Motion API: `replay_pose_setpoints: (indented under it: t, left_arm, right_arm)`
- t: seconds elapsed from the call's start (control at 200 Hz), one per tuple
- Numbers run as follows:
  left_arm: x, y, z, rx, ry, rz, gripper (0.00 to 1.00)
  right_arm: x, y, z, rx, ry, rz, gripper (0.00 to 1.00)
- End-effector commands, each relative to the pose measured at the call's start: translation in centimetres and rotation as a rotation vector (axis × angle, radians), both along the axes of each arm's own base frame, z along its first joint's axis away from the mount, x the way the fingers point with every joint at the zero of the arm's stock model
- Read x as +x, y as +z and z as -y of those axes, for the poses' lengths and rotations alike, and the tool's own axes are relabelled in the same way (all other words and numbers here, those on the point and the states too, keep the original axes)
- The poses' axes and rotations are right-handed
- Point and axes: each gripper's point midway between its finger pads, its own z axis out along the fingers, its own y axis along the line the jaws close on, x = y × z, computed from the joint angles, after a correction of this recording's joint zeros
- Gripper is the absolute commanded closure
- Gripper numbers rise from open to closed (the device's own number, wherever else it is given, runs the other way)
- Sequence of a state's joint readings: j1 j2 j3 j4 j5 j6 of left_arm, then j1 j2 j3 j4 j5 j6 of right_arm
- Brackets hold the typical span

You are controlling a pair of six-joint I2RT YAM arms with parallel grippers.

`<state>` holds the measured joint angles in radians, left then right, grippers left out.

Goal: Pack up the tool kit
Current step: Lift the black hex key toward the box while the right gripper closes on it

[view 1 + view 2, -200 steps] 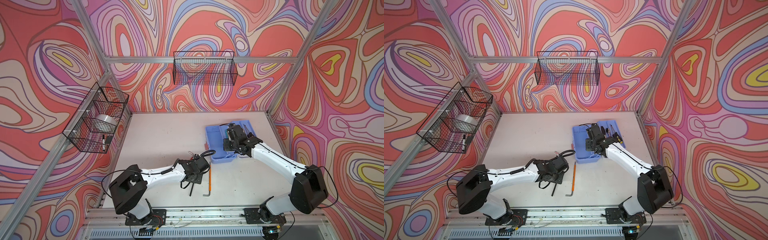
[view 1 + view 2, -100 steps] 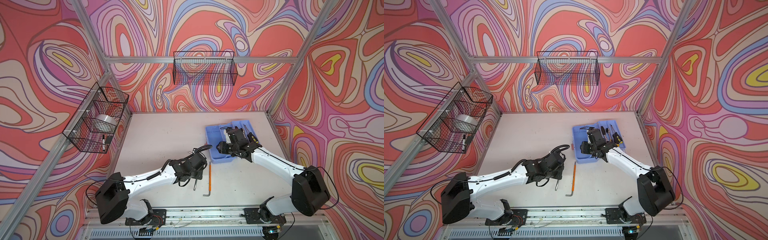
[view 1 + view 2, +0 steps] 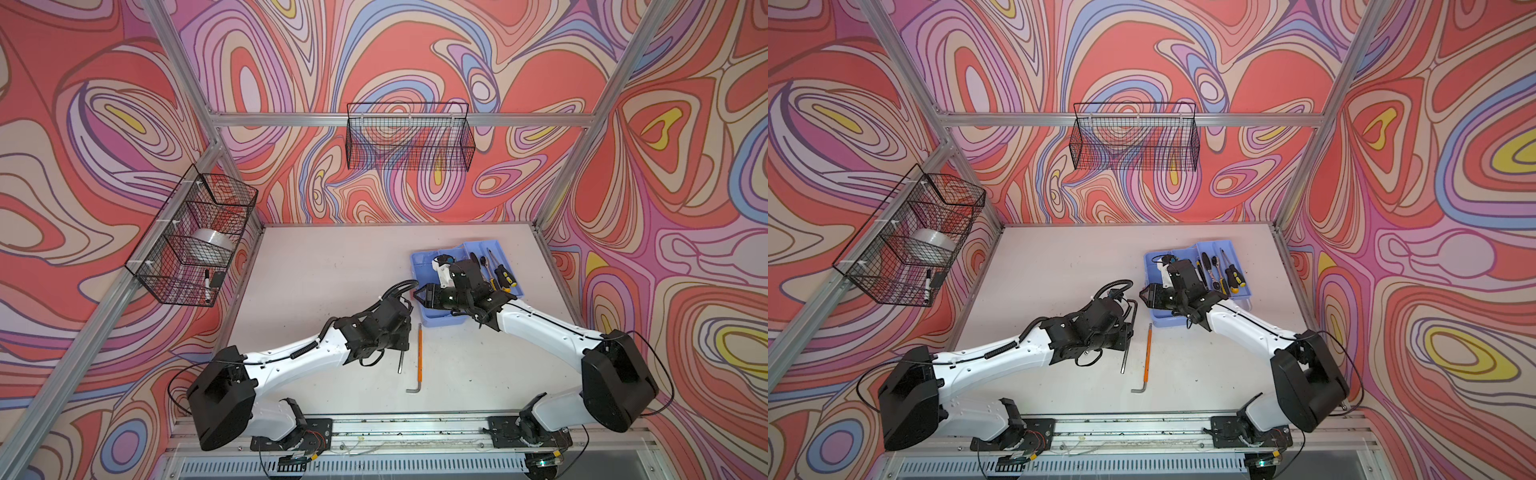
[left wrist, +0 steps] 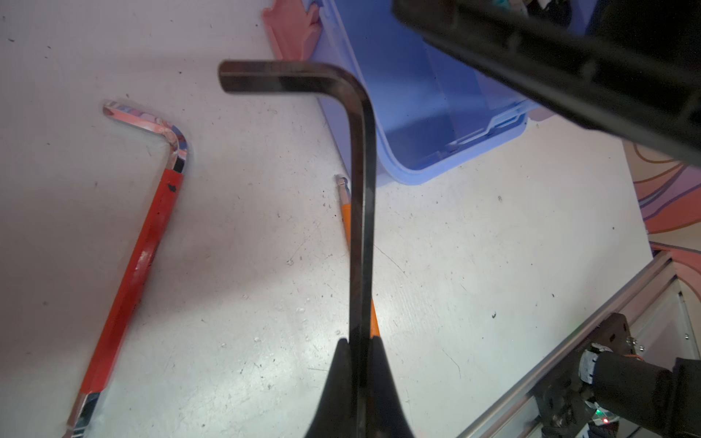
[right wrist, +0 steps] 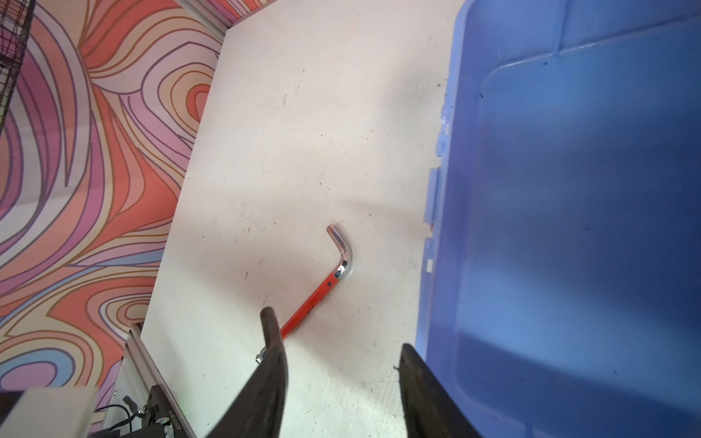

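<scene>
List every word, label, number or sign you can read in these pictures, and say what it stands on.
None can be read.
The dark hex key in the left gripper shows no marking.
Any print on the tools in the blue tray is too small to read.

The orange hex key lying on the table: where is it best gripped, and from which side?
Probably mid-shaft on the orange hex key, coming straight down with the jaws across its width. It lies flat on the table, long and thin, and the short bent leg at its near end offers little to hold.
</scene>
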<state>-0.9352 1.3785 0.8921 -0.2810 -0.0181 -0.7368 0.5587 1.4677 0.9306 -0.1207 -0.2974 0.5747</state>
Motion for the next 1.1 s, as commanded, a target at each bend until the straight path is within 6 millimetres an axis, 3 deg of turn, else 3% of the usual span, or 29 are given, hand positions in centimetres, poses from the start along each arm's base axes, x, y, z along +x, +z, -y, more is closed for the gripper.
replay_pose_setpoints:
  t: [0.0,0.275,0.616,0.801,0.976,1.097]
  left_arm:
    - [1.1,1.0,1.0,-0.063,0.006,0.027,1.00]
    - [2.3,2.2,1.8,-0.091,-0.001,0.057,1.00]
    - [3.4,3.1,3.2,-0.108,-0.019,0.085,1.00]
    - [3.9,3.6,3.6,-0.132,-0.008,0.101,1.00]
    - [3.8,2.6,3.8,-0.138,-0.002,0.074,1.00]
    - [3.7,2.5,3.6,-0.131,0.006,0.067,0.83]
  right_arm:
    - [-0.7,-0.7,-1.4,0.022,0.047,-0.026,0.51]
    - [-1.0,-0.6,-2.0,0.026,0.071,-0.035,0.54]
    - [-1.5,-0.8,-2.9,0.046,0.098,-0.065,0.68]
    - [-1.4,-0.4,-2.8,0.050,0.082,-0.071,0.88]
    - [-1.4,0.7,-2.8,0.064,0.073,-0.067,0.98]
    - [-1.2,0.9,-2.4,0.032,0.058,-0.073,1.00]
